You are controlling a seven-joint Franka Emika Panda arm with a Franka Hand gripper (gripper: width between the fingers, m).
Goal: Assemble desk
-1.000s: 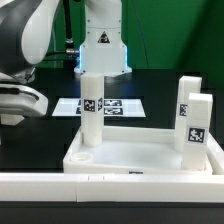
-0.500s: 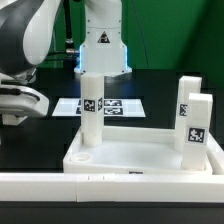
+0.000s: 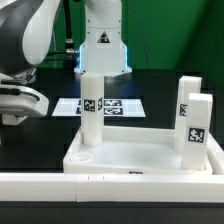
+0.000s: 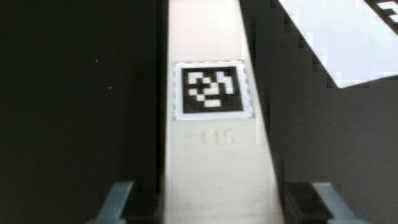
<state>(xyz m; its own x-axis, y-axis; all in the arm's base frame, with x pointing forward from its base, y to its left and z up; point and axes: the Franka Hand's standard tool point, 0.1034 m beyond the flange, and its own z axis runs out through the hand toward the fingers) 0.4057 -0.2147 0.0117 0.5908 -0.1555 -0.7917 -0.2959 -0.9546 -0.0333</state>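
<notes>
The white desk slab (image 3: 140,158) lies at the front middle. Three tagged legs stand upright in its corner sockets: one at the exterior view's left (image 3: 92,108) and two at its right (image 3: 187,108) (image 3: 198,125). My gripper (image 3: 12,112) hangs low at the far left edge of the exterior view. In the wrist view a fourth white leg (image 4: 214,120) with a square tag lies on the black table. It runs lengthwise between my gripper's (image 4: 222,203) fingers (image 4: 121,200). The jaws are closed on the leg.
The marker board (image 3: 122,105) lies flat behind the slab, in front of the robot base (image 3: 102,45). A long white border rail (image 3: 110,187) runs along the front edge. A white corner (image 4: 347,40) shows beside the leg in the wrist view.
</notes>
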